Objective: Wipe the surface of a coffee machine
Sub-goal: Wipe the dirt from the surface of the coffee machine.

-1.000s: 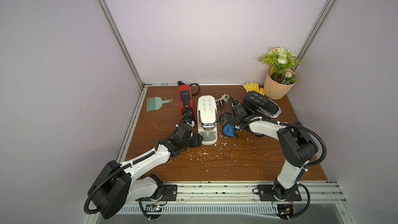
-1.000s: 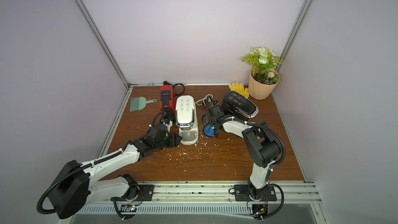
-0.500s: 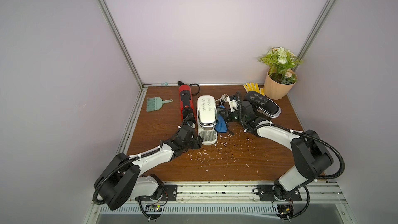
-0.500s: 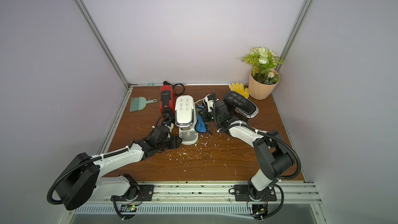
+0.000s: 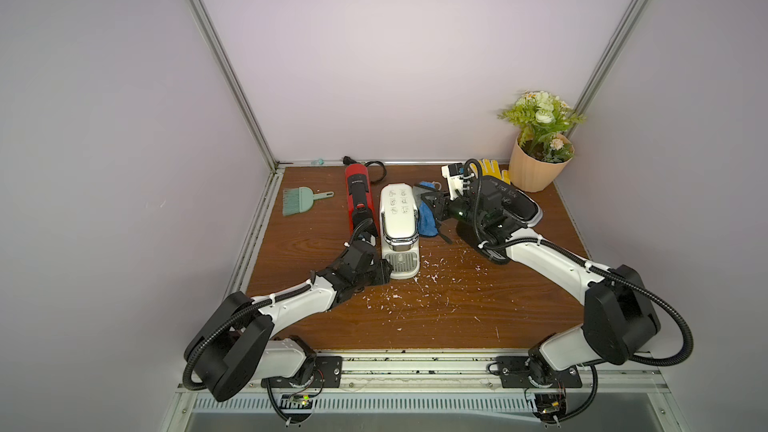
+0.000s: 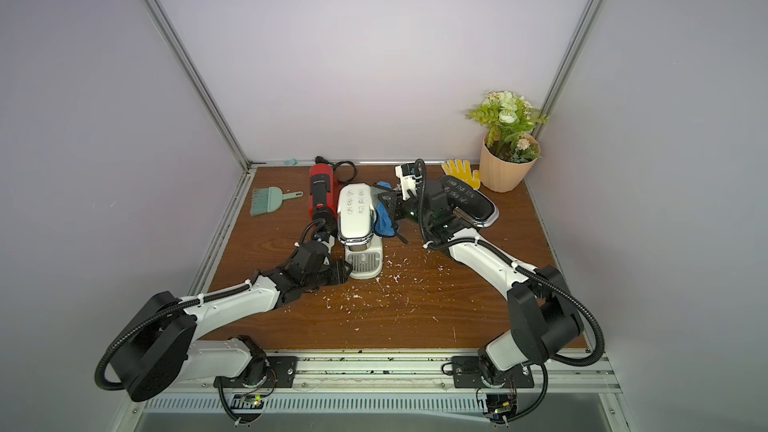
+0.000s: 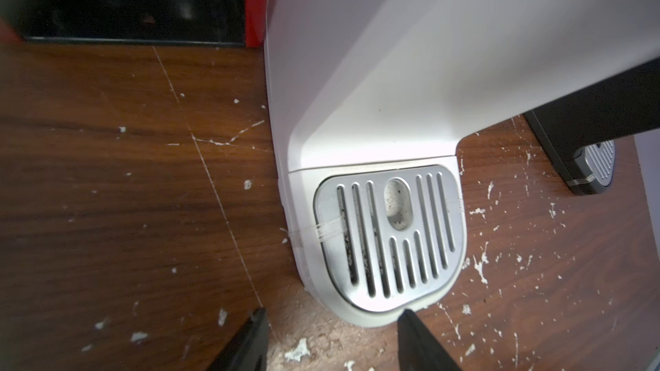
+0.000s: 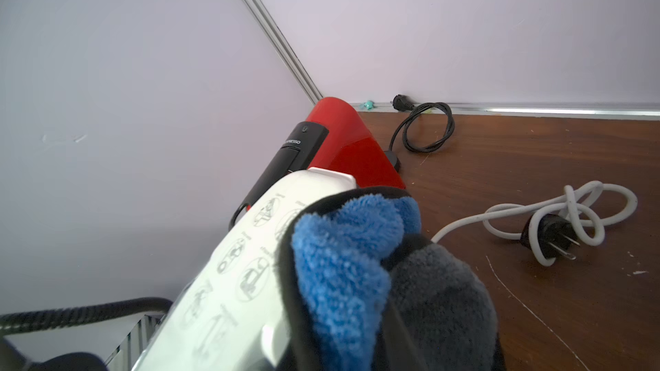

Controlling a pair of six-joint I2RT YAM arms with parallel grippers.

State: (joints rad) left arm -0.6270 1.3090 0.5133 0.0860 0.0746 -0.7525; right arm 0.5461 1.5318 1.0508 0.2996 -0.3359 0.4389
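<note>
The red machine (image 5: 358, 197) is standing just beside the white coffee machine (image 5: 399, 218), leaving hardly any passage between. Toward the front, the tabletop (image 5: 436, 326) is lying open.

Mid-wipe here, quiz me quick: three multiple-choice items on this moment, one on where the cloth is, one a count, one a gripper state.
1. Where is the blue cloth? A on the drip tray; B pressed against the white coffee machine's side; C hanging clear of everything.
2. How many coffee machines stand on the table? A one; B two; C three.
3. The left gripper is: A open at the drip tray; B shut on the cloth; C out of every view.
Answers: 1 B, both top views show it bunched against the side facing the black machine. 2 C: the red machine, the white, the black. 3 A, the left wrist view shows it spread wide, nothing clamped.
</note>
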